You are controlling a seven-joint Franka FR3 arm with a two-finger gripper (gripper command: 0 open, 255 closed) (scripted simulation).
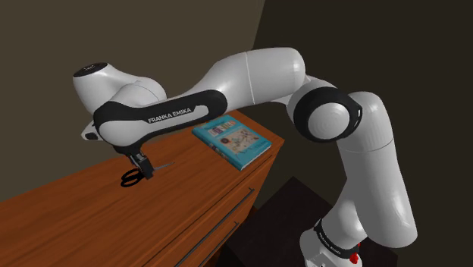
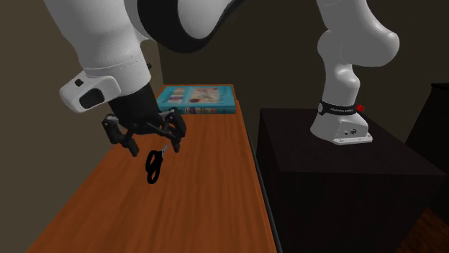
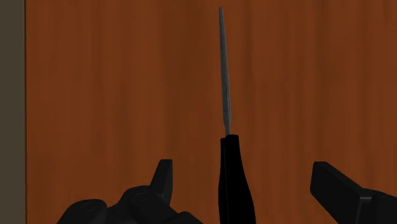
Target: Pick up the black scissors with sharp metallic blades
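The black scissors (image 1: 130, 179) lie on the reddish-brown wooden top (image 1: 76, 212), finger loops toward the shoulder view's left and the thin grey blades pointing toward the book. My gripper (image 1: 144, 168) hangs low right over them. In the second exterior view the gripper (image 2: 155, 140) stands open, one finger on each side above the scissors' loops (image 2: 153, 167). In the wrist view the scissors' black handle (image 3: 232, 184) sits between my fingers (image 3: 337, 188) without touching either, and the narrow blade (image 3: 224, 76) runs straight ahead of the gripper (image 3: 242, 170).
A teal book (image 1: 231, 142) lies flat at the far end of the top (image 2: 194, 208), beyond the blades. The top's long edge drops off toward the black stand (image 2: 338, 165). A dark wall runs close along the other side.
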